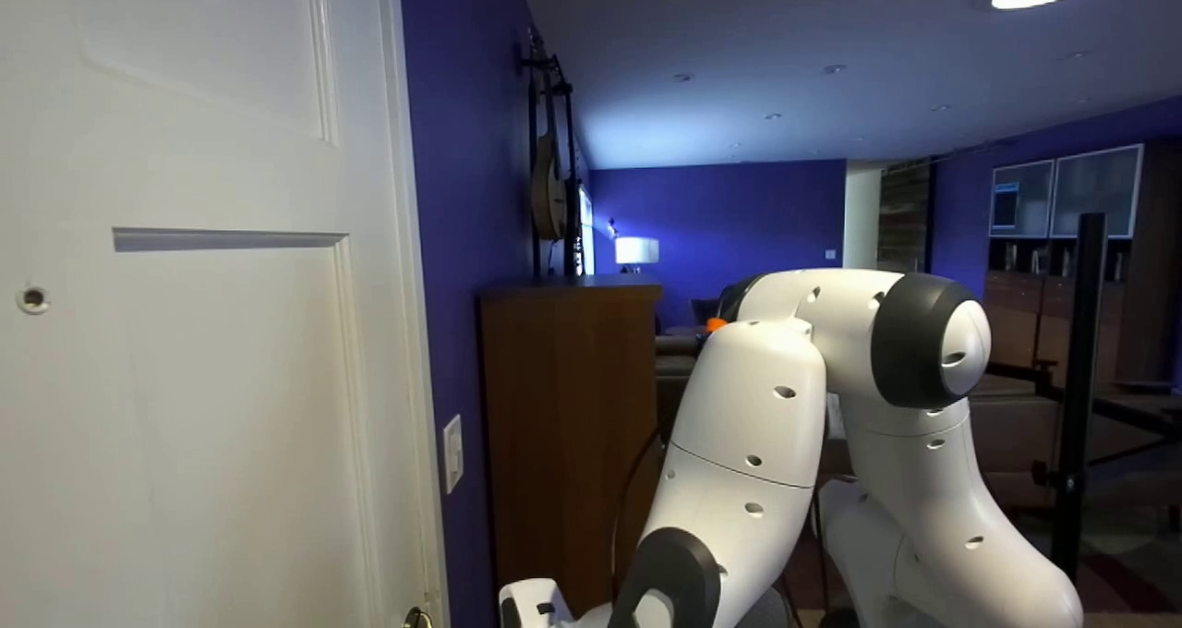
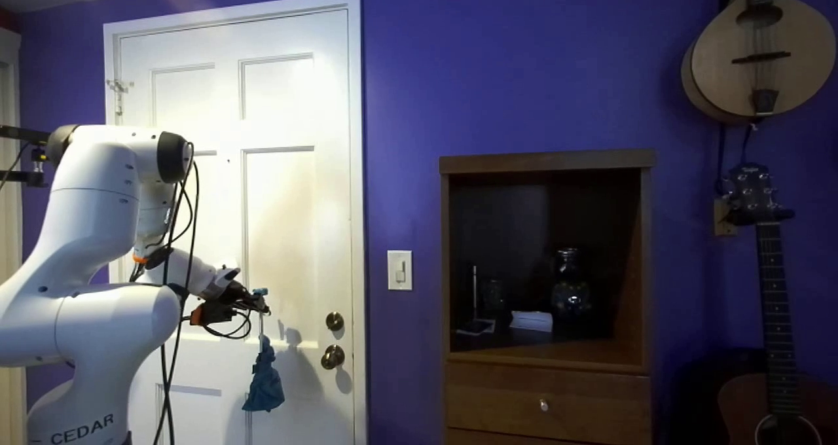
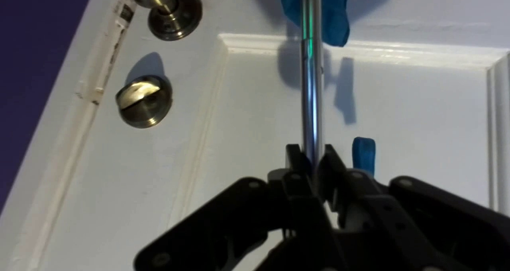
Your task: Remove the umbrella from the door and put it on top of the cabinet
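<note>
Holding umbrella [image 2: 264,383] in claw [image 3: 311,150] by bare metal shaft [image 3: 311,99], with jaws pinched nearly together. In an exterior view, hanging straight down below claw, with small blue piece [image 2: 260,292] just above claw and bunched blue canopy lowermost. Casting shadow [image 2: 302,374] on white door [image 2: 281,229] behind; near brass-coloured knob [image 2: 332,357]. Well apart from brown cabinet [image 2: 546,161], farther along purple wall [image 2: 406,91], past light switch [image 2: 400,270].

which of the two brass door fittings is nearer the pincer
The flat-ridged thumb-turn, upper of the pair; the round doorknob sits lower, farther from the pincer.
</note>
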{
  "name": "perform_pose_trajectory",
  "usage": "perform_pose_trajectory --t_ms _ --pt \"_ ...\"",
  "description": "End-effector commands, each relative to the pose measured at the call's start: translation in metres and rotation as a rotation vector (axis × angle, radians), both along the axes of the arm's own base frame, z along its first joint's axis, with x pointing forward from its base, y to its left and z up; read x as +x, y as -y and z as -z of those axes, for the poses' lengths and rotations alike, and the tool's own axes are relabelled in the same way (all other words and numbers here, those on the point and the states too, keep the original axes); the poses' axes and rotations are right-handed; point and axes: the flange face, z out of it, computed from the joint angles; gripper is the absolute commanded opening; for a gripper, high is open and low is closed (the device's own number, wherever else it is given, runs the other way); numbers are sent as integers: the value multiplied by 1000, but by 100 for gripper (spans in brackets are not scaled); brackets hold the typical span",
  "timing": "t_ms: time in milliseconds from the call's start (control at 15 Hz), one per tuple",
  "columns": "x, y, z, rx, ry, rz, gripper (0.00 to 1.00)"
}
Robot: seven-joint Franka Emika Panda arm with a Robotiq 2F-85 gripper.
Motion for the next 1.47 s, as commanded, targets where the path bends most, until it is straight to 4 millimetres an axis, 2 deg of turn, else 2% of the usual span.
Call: perform_pose_trajectory --t_ms 0,133,200,333,600,667,733,867,1267,1333,1400 --pt "-11 1 -36 53 126 144 4" --pt "-10 0 -49 42 220 206 4" --pt "-11 2 -31 33 155 138 15" --pt "-11 2 -40 38 201 167 15" --pt "-9 3 -41 41 204 176 15" --pt "-9 3 -41 41 204 177 4" --pt "-7 9 -49 40 230 191 4" --pt "-2 35 -74 22 285 242 4" --pt "73 152 -172 -54 449 427 4" --pt "62 157 -177 -67 483 455 4" --pt "91 182 -197 -78 498 482 4"
